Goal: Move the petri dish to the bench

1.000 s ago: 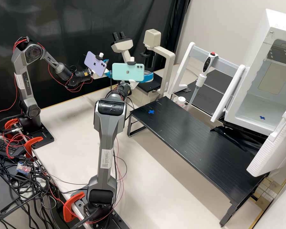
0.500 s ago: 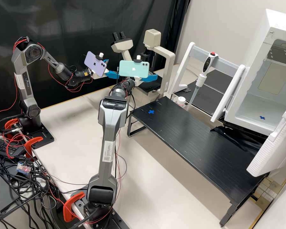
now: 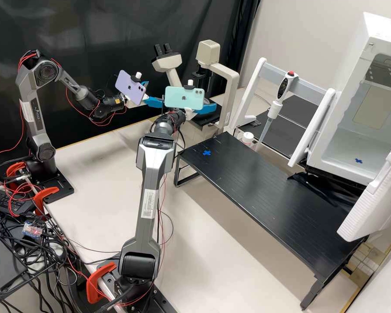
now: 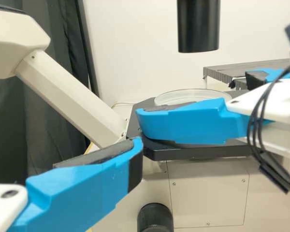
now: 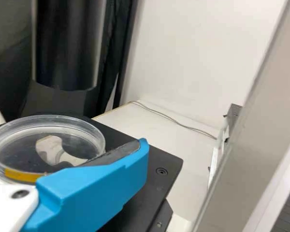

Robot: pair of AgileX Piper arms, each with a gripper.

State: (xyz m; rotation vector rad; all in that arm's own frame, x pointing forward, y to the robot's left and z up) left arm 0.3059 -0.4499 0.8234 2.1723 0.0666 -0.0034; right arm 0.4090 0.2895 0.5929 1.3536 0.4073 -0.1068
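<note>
In the high view my left gripper [image 3: 152,93] stands open beside the microscope; my right gripper [image 3: 206,108] is at the microscope stage, partly behind its phone. The clear round petri dish [image 4: 198,94] lies on the black stage in the left wrist view. One finger of my left gripper [image 4: 87,193] is before the stage there, and the right gripper's nearer finger partly covers the dish, its other finger farther back. In the right wrist view a blue finger of my right gripper [image 5: 106,188] overlaps the near edge of the dish [image 5: 48,121].
The microscope arm [image 3: 231,91] rises beside the stage, its black condenser [image 4: 198,26] above the dish. A black raised bench [image 3: 256,187] with a blue cross [image 3: 207,153] stands to the right. A pipette [image 3: 276,102] hangs behind it, near an open white chamber [image 3: 330,130].
In the high view my right arm and its teal phone have shifted right by the microscope, uncovering more of a blue finger left of the phone. My left arm has kept still.
</note>
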